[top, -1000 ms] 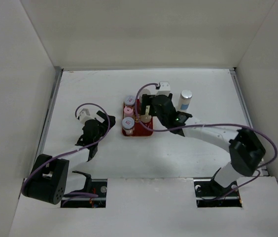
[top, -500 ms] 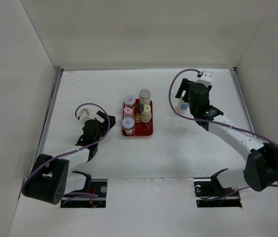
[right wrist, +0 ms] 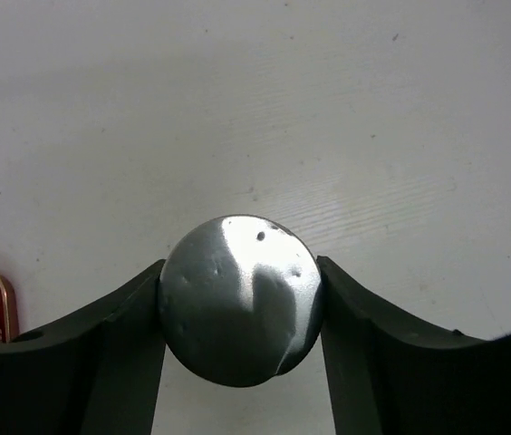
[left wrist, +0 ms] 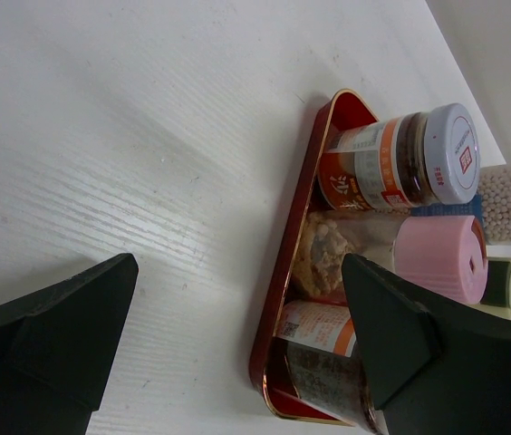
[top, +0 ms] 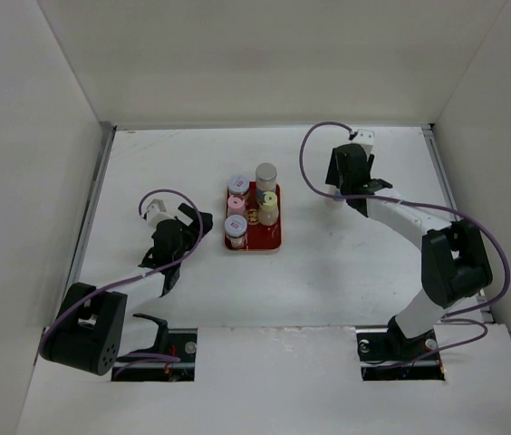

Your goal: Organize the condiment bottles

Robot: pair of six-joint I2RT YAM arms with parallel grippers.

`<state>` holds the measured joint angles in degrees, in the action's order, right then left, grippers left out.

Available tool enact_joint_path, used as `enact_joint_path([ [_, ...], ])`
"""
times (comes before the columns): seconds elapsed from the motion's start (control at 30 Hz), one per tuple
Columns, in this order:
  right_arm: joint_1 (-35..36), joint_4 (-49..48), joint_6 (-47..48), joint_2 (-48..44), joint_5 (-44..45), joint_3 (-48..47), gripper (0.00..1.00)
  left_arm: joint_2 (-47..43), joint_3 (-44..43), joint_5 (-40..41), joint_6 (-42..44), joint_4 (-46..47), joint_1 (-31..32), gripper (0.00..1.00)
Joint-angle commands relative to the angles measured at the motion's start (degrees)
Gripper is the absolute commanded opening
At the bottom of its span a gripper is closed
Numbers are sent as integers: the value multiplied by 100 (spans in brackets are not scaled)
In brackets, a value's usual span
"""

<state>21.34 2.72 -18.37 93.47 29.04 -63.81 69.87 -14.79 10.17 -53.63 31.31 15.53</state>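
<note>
Silver-capped cylindrical shaker jar (right wrist: 237, 313): pinched at the cap by the right gripper (right wrist: 240, 272) fingers, well apart from the flat red tray (top: 254, 247).
Left gripper (left wrist: 237, 272): fingers held spread, beside the tray, over the white surface (left wrist: 147, 118).
Five other shaker jars (top: 236, 205): seated in the tray.

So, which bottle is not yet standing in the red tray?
The silver-capped bottle between the right gripper fingers, out on the table; the rest stand in the red tray.

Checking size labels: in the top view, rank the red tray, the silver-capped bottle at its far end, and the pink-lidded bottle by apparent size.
1. red tray
2. silver-capped bottle
3. pink-lidded bottle
The two bottles look nearly alike, so their order is unsure.
</note>
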Motion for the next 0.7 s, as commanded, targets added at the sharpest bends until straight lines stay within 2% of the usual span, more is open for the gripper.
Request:
enact_joint_path([
  [0.0,-21,-420,70,-153,5,-229,57,-114,-24,38,-8,288,16,100],
  [0.13,294,-519,132,-863,163,210,46,-236,11,55,1,270,-11,100],
  [0.27,927,-19,-17,-1909,173,834,45,-254,11,11,1,244,-54,100],
  [0.37,1568,377,-297,-2368,102,1037,46,-184,-7,107,1,297,42,100],
  [0.53,2667,90,-615,-2194,6,836,46,-104,-42,19,-8,297,7,100],
  [0.67,3046,-377,-492,-1658,5,493,46,-184,-24,81,10,253,-2,100],
])
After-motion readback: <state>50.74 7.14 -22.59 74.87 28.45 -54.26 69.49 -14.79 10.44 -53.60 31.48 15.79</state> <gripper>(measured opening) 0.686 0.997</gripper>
